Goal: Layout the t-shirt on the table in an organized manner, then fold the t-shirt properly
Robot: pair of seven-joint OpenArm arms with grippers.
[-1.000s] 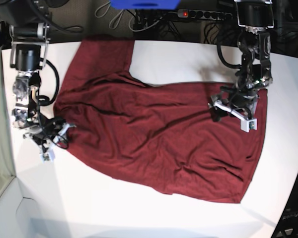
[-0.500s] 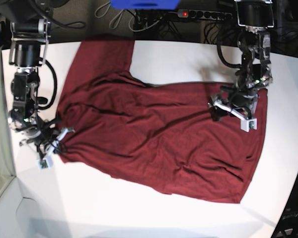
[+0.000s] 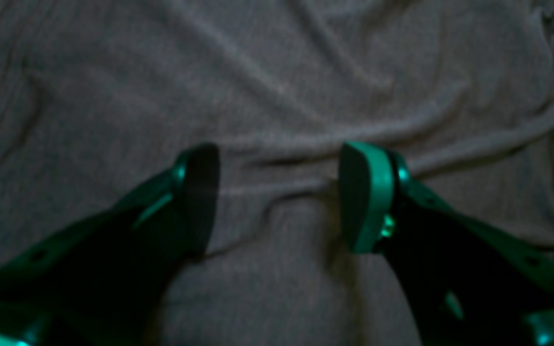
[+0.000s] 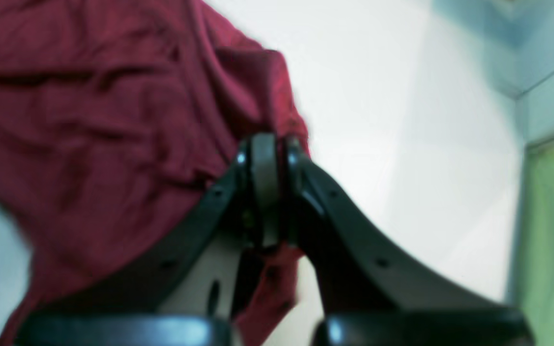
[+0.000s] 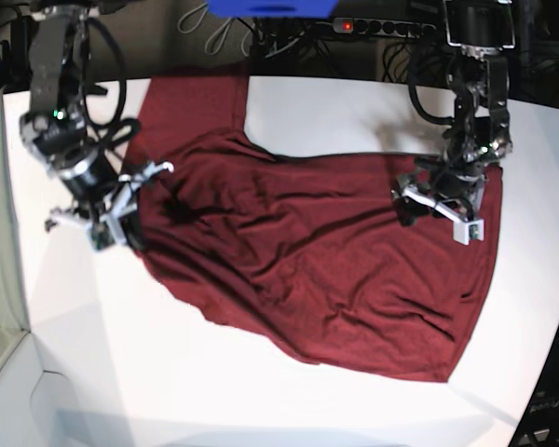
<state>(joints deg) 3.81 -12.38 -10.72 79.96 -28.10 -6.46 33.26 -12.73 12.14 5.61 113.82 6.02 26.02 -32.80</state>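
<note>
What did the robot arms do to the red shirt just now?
The right gripper closed on the edge of the t-shirt and pulled it up and toward the back of the table, so that corner bunched up and shifted. The left gripper stayed open over the shirt's other end, which did not move.

t-shirt (image 5: pixel 307 270) spread on table (image 5: pixel 354 112)

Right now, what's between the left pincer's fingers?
Only wrinkled t-shirt fabric, seen in the left wrist view: the left pincer is open above it, with a crease running across the gap. Nothing is gripped.
</note>
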